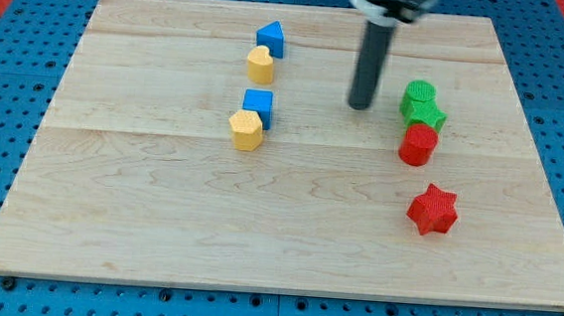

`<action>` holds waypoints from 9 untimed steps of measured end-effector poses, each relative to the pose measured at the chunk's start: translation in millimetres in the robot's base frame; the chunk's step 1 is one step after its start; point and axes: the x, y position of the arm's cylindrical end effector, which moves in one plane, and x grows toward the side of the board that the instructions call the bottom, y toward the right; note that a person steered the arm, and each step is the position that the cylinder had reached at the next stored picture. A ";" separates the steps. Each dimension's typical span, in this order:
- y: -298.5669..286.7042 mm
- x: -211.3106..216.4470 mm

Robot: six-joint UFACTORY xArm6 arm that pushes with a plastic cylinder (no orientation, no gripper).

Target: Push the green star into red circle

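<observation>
My tip (360, 106): end of a plain dark rod, no fingers on it, so nothing spread or pinching. It stands on the bench (159, 209), just left of the green pair, apart from them. Green circle (418, 92) sits far right; green star (425, 114) is touching its near side. Red circle (418, 145) is touching the star's near edge. Red star (432, 209) lies nearer, apart. Left of the tip: blue cube (258, 106) against a yellow block (246, 130); farther back, blue triangle (270, 39) against a yellow heart (260, 65).
</observation>
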 end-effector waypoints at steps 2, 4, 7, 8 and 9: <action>100.9 -50.3; 57.0 8.5; 116.6 -35.5; 120.3 12.9; 109.8 36.4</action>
